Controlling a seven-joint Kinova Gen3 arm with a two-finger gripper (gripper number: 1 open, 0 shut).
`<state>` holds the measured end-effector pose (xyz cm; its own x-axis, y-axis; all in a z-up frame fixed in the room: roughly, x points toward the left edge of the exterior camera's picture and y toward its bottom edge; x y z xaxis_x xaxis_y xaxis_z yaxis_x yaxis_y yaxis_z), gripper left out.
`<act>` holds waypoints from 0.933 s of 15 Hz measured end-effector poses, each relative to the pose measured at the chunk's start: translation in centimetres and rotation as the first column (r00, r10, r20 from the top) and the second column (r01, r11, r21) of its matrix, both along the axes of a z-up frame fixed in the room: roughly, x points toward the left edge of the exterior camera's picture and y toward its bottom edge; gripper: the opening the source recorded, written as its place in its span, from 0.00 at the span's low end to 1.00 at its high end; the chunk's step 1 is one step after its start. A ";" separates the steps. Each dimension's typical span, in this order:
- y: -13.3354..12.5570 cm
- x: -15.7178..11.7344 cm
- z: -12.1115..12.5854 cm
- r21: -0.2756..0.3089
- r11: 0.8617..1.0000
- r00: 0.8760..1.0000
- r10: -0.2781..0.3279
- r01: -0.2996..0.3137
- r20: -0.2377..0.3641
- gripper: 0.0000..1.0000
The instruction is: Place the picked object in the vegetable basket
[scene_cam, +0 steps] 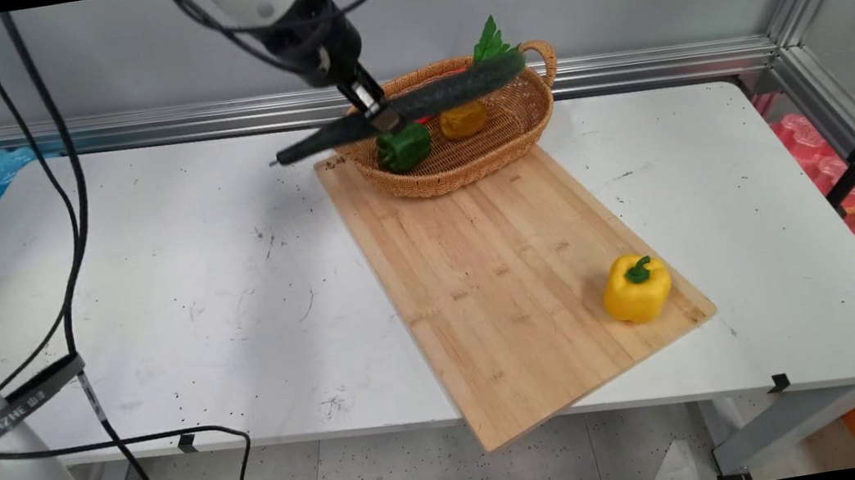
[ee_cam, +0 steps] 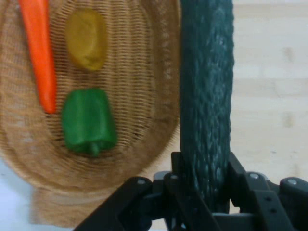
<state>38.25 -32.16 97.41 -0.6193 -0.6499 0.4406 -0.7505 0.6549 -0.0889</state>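
My gripper (scene_cam: 381, 116) (ee_cam: 204, 171) is shut on a long dark green cucumber (scene_cam: 410, 103) (ee_cam: 207, 91) and holds it in the air over the near left rim of a wicker basket (scene_cam: 516, 129) (ee_cam: 144, 96). The cucumber lies nearly level, its thin end pointing left past the basket. Inside the basket lie a green bell pepper (scene_cam: 405, 148) (ee_cam: 89, 121), a yellow-orange fruit (scene_cam: 463, 120) (ee_cam: 86, 38) and a carrot (ee_cam: 39, 53) with a green leafy top (scene_cam: 491, 42).
The basket stands on the far end of a wooden cutting board (scene_cam: 499, 280) that runs slantwise to the table's near edge. A yellow bell pepper (scene_cam: 636, 288) stands near the board's near right corner. Black cables (scene_cam: 68, 238) hang at the left.
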 end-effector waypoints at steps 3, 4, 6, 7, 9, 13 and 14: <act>-2.0 0.0 0.6 -0.014 0.999 0.999 0.034 -0.034 0.025 0.00; -2.6 -0.2 0.6 -0.016 0.999 0.999 0.045 -0.044 0.032 0.00; -3.8 -0.5 0.4 -0.019 0.998 0.997 0.062 -0.061 0.042 0.00; -4.5 -0.7 0.2 -0.020 0.997 0.996 0.071 -0.070 0.049 0.00; -5.8 -1.2 -0.4 -0.020 0.996 0.994 0.085 -0.084 0.062 0.00; -8.4 -2.4 -2.2 -0.014 0.994 0.989 0.106 -0.105 0.099 0.00; -8.9 -2.8 -2.7 -0.011 0.994 0.988 0.107 -0.107 0.107 0.00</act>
